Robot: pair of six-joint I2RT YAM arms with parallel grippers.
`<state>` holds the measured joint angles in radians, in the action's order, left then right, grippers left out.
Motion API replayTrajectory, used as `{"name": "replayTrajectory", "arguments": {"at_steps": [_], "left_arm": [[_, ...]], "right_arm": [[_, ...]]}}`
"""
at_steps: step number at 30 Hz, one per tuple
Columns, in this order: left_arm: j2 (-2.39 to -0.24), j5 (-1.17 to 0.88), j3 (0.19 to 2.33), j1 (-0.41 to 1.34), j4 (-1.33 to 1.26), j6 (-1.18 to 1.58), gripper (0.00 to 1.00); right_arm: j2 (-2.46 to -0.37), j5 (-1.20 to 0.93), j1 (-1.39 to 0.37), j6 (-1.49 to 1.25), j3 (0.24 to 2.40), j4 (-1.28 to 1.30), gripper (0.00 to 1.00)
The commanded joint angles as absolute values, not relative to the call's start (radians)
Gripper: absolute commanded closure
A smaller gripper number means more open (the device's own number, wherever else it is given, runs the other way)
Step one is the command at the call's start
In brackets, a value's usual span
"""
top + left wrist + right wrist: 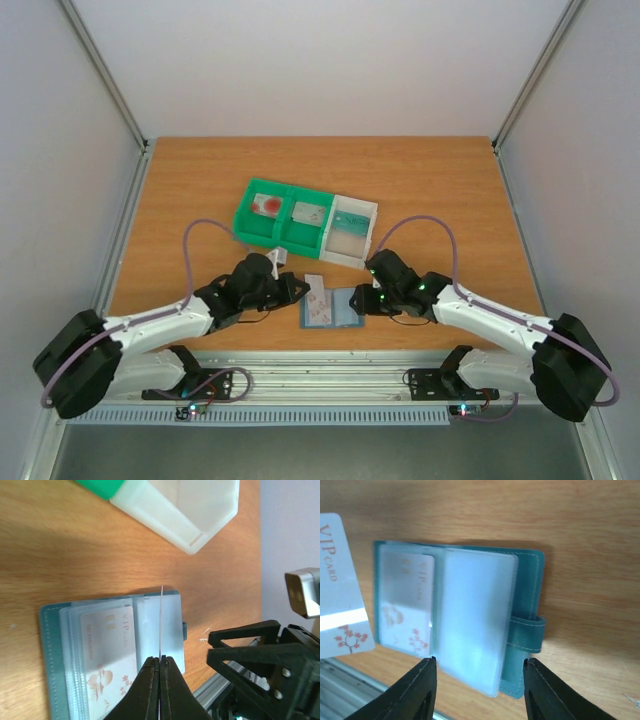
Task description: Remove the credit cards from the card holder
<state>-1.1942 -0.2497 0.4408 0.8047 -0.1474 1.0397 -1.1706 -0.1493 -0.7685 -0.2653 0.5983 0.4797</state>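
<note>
The teal card holder lies open on the table between the arms, its clear sleeves up. My left gripper is shut on a white VIP card and holds it above the holder's left half; the left wrist view shows that card edge-on between the closed fingers. Another white card with red blossoms sits in a sleeve of the holder. My right gripper is open and empty, just over the holder's right part near its clasp strap. The held card shows at the left.
A green-and-white bin tray stands behind the holder. A card with a red mark, a grey card and a teal card lie in its compartments. The table's near edge rail runs close below the holder.
</note>
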Motion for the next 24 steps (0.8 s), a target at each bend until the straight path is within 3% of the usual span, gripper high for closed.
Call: {"name": "replayTrajectory", "arguments": {"at_steps": [1, 11, 24], "left_arm": [[-1.073, -0.113, 0.450, 0.808, -0.014, 0.988, 0.99], [-0.885, 0.208, 0.556, 0.796, 0.178, 0.937, 0.99], [-1.196, 0.514, 0.692, 0.746, -0.095, 1.111, 1.00]], "right_arm": [[-1.098, -0.185, -0.770, -0.278, 0.646, 0.531, 0.43], [-0.964, -0.189, -0.769, -0.261, 0.673, 0.612, 0.02], [-0.845, -0.206, -0.770, -0.252, 0.736, 0.704, 0.02]]}}
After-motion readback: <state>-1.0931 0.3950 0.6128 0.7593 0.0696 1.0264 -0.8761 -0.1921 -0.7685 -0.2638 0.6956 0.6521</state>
